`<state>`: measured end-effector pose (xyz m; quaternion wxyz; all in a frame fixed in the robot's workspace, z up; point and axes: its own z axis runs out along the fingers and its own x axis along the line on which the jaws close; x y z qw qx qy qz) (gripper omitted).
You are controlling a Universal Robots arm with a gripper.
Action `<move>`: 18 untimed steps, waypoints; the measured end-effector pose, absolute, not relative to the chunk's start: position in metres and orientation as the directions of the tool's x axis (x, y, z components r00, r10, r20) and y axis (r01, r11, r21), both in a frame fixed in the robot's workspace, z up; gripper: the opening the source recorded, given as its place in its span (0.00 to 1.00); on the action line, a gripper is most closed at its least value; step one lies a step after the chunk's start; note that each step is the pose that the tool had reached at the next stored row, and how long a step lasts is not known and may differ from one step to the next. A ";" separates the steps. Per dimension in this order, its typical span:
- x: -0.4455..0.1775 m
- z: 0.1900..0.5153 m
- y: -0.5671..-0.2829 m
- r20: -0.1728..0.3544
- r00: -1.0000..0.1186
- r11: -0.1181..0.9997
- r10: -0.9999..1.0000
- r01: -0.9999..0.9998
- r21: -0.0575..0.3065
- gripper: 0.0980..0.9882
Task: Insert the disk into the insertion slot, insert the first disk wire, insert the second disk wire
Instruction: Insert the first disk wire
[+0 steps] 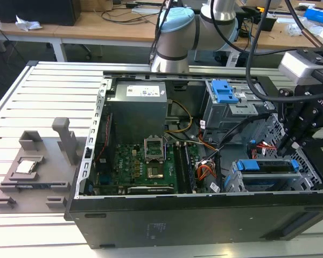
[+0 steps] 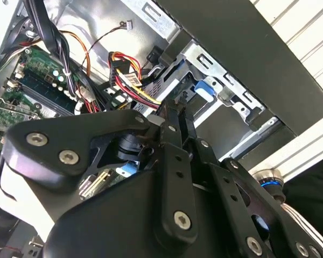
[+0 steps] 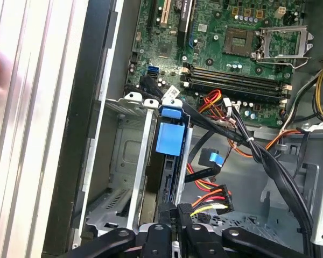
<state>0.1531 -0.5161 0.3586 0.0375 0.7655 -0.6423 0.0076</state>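
Disk (image 1: 269,166) already in the drive cage (image 1: 232,184), lodged in one of its bays, blue frame along its edge, directly below the gripper (image 1: 287,148). Edge-on in the first wrist view: blue tab of the disk (image 3: 169,134) at the far end from the fingers (image 3: 169,216), cage wall (image 3: 124,161) alongside. Fingers drawn close together, tips down at the near end of the disk; hard to tell whether touching it (dark metal against a dark gap). Same pinch in the second wrist view, gripper (image 2: 178,105) aimed at the cage (image 2: 234,105).

Red cable (image 1: 265,145) loose just beside the fingers, not plugged into the disk, plug end too small to make out. Bundle of orange, yellow and black wires (image 3: 215,196) right next to the fingertips, dark plug hanging free of the disk.

Computer case (image 1: 177,226) holding all of this, with the circuit board (image 1: 145,166) farther from the gripper. Arm (image 1: 175,32) cut off at the exterior view's right edge; top edge of the disk not hidden behind the gripper's body.
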 end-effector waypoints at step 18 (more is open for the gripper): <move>0.153 0.358 -0.516 0.060 -0.029 0.032 -0.998 -0.998 0.048 0.08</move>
